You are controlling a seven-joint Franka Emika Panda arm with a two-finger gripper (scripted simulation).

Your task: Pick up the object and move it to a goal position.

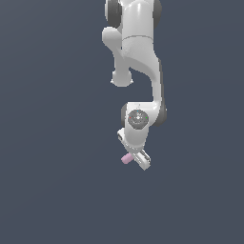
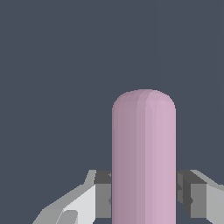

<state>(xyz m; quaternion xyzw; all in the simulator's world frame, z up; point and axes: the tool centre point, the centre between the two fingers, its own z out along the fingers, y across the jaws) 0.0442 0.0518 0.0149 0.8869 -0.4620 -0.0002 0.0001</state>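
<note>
In the exterior view, the white gripper [image 1: 135, 156] hangs below the arm, a pale pink rod [image 1: 126, 159] protruding from it toward the exterior view's left. In the wrist view, both fingers [image 2: 101, 194] press the rod's [image 2: 144, 157] sides. It looks rigid, light, smooth; gripping mid-length seems safest against slipping.

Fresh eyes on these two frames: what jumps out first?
The pale pink rounded-end cylinder dominates the wrist view, standing between the grey finger pads, which sit against its sides. In the exterior view, the white Panda arm hangs from the top edge over plain dark blue-grey ground, the same pink cylinder poking out of the white gripper toward the exterior view's left.
</note>
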